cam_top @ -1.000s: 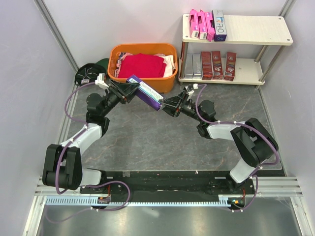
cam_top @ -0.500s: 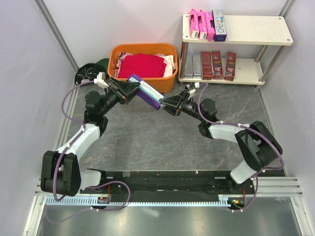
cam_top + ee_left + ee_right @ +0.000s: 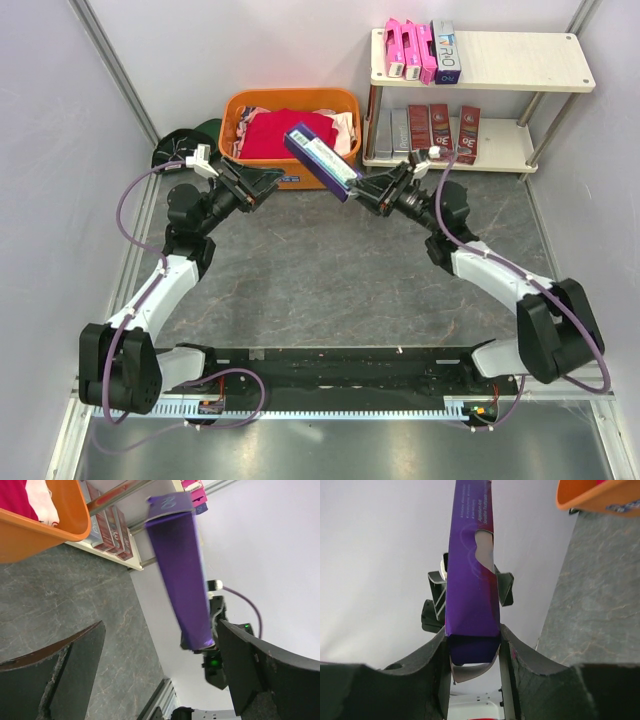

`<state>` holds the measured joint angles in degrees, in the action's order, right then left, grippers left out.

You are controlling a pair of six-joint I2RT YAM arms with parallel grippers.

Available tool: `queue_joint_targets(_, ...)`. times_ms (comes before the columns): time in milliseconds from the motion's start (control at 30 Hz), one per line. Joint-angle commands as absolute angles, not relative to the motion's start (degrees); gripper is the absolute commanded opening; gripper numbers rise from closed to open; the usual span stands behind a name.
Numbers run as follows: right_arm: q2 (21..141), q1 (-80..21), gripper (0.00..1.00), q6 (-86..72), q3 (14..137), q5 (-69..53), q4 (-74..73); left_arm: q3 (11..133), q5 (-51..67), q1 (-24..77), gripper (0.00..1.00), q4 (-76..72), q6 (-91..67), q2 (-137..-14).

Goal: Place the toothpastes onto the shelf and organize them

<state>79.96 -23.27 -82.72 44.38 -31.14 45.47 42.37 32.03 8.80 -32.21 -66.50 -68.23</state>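
Note:
A dark purple toothpaste box point(image 3: 322, 162) hangs in the air in front of the orange basket, tilted, with my right gripper point(image 3: 362, 190) shut on its lower end. The right wrist view shows that box point(image 3: 472, 580) pinched between both fingers point(image 3: 432, 680). My left gripper point(image 3: 268, 180) stands open just left of the box, apart from it; in its wrist view the box point(image 3: 182, 580) floats beyond the spread fingers point(image 3: 55, 680). The shelf point(image 3: 520, 60) at the back right carries pink boxes point(image 3: 410, 50) and a purple one point(image 3: 446, 52) on top, with silver-grey point(image 3: 392, 133) and dark red boxes point(image 3: 440, 133) below.
The orange basket point(image 3: 232, 112) with a red cloth point(image 3: 290, 130) stands left of the shelf. A dark bundle point(image 3: 185, 145) lies beside the basket at the left wall. The shelf's metal posts point(image 3: 372, 120) stand close to the basket's right end.
My left gripper has opened and let go of the purple box. The right arm has carried the box up and right, toward the shelf; the left gripper has stayed back.

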Motion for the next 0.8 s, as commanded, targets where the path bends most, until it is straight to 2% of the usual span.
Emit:
queue_joint_targets(0,73.9,-20.7,0.23,-73.9,51.8,-29.9,35.9,44.5,31.9,8.8,1.00,-30.9,-62.6,-66.9)
queue_joint_targets(367,71.4,-6.9,0.24,-68.6,63.4,-32.5,25.5,45.2,32.9,8.8,1.00,-28.9,-61.3,-68.2)
queue_joint_targets(767,78.0,9.4,0.24,-69.1,77.8,-29.2,20.1,45.2,33.7,8.8,1.00,-28.0,-60.3,-69.3)
